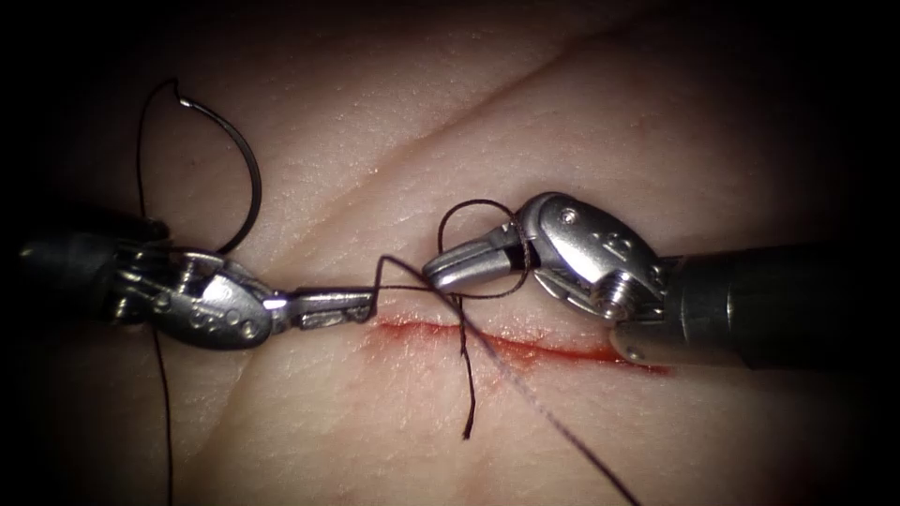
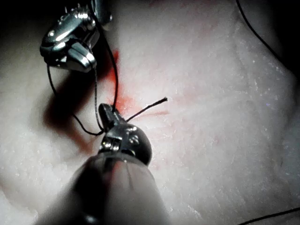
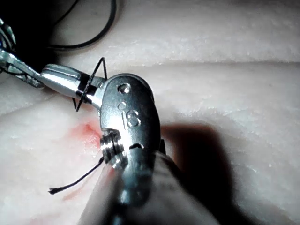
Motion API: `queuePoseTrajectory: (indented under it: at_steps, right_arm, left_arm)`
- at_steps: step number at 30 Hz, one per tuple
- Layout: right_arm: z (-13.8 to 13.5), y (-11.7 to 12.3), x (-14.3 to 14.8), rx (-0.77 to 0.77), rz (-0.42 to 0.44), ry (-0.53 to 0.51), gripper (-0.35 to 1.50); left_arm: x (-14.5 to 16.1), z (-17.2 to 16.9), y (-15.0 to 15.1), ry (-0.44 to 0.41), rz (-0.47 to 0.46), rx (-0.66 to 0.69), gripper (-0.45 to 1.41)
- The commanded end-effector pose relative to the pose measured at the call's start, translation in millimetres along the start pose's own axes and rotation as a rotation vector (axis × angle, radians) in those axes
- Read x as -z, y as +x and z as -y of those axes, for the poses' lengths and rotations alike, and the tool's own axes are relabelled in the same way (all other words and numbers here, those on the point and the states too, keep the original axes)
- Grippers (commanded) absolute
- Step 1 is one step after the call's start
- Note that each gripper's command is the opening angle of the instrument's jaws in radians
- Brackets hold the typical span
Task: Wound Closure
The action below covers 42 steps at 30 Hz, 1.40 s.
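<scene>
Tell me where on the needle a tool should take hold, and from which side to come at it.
The needle lies free on the tissue, left of the cut, held by neither tool. Probably best gripped on the mid-curve, away from the tip and the thread end. Come from the right, the arc's outer side: the left tool, shut on thread, crowds the lower end.

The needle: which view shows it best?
The endoscope view: the needle lies whole on the tissue, left of the cut, in neither claw. The right wrist view catches one arc.
</scene>
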Motion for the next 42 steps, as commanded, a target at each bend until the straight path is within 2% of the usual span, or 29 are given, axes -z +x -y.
queuePoseTrajectory:
  at_steps: [1, 11, 12, 14, 15, 17, 20, 25, 42]
  right_arm:
    - [-0.3, -0.7, -0.6, 0.000, 0.021, 0.018, -0.35]
    - [0.1, -2.2, -1.5, 0.014, 0.229, 0.128, -0.35]
    - [0.1, -2.4, -1.7, 0.016, 0.250, 0.135, -0.25]
    - [0.1, -2.8, -1.9, 0.019, 0.295, 0.155, 0.10]
    - [0.1, -3.0, -2.0, 0.021, 0.315, 0.165, 0.16]
    - [0.2, -3.4, -2.0, 0.025, 0.374, 0.193, 0.44]
    - [0.3, -4.0, -2.0, 0.026, 0.424, 0.233, 0.54]
    - [1.0, -5.2, -2.4, 0.044, 0.484, 0.279, 0.86]
    - [4.3, -9.8, -3.3, 0.008, 0.609, 0.416, 0.86]
  left_arm:
    - [-0.9, -0.2, -0.4, 0.001, -0.001, 0.005, -0.45]
    - [-1.6, 1.3, -0.5, 0.003, -0.005, 0.015, -0.45]
    - [-1.7, 1.4, -0.5, 0.004, -0.005, 0.016, -0.45]
    - [-1.9, 1.5, -0.3, 0.005, -0.004, 0.018, -0.45]
    - [-2.0, 1.5, -0.3, 0.005, -0.003, 0.018, -0.45]
    - [-2.1, 1.5, -0.3, 0.006, -0.003, 0.018, -0.45]
    - [-2.0, 1.5, -0.3, 0.005, -0.004, 0.018, -0.45]
    - [-1.8, 1.4, -0.4, 0.005, -0.002, 0.017, -0.45]
    - [-1.6, 0.3, -1.0, 0.006, 0.007, 0.023, -0.45]
